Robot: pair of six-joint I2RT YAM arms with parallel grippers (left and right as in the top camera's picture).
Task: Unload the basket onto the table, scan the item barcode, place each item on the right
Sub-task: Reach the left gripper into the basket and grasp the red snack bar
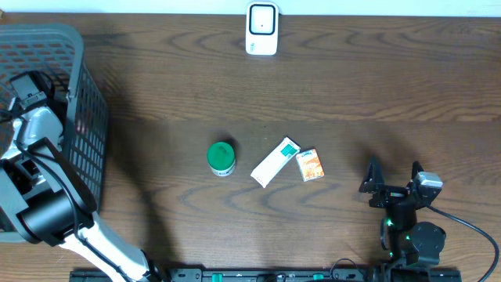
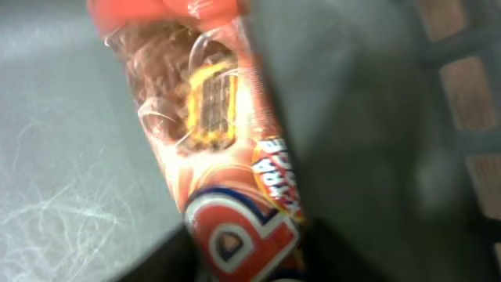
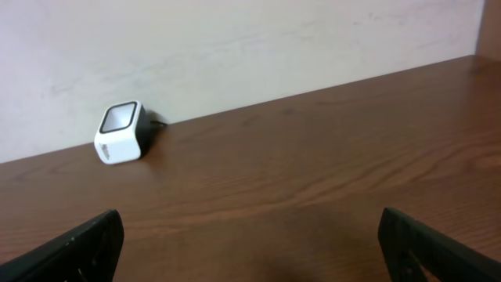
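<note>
Snack packet is the item here, a red and orange wrapper lying down in the grey basket at the far left of the bench.

My guess is we're at the pick-up step. The left tool is down inside the basket right over the packet, which fills the left wrist view. The jaws aren't clear in that shot, but it's narrow and closing on the wrapper. The right tool sits near right with its jaws spread wide and nothing between them.

The next move needs a firm hold on a crinkly wrapper and a lift clear of the basket wall. After that it's a carry to the white scanner at the far middle edge, barcode turned to its window. No barcode shows yet, so it may need rotating.

Mid-bench there's a white and green box, a green-lidded tub left of it and a small orange pack right of it.

Readable text: a big red "P" with a white outline on the wrapper, plus white lettering that partly reads "XTRA". The bench items are too small to read.
</note>
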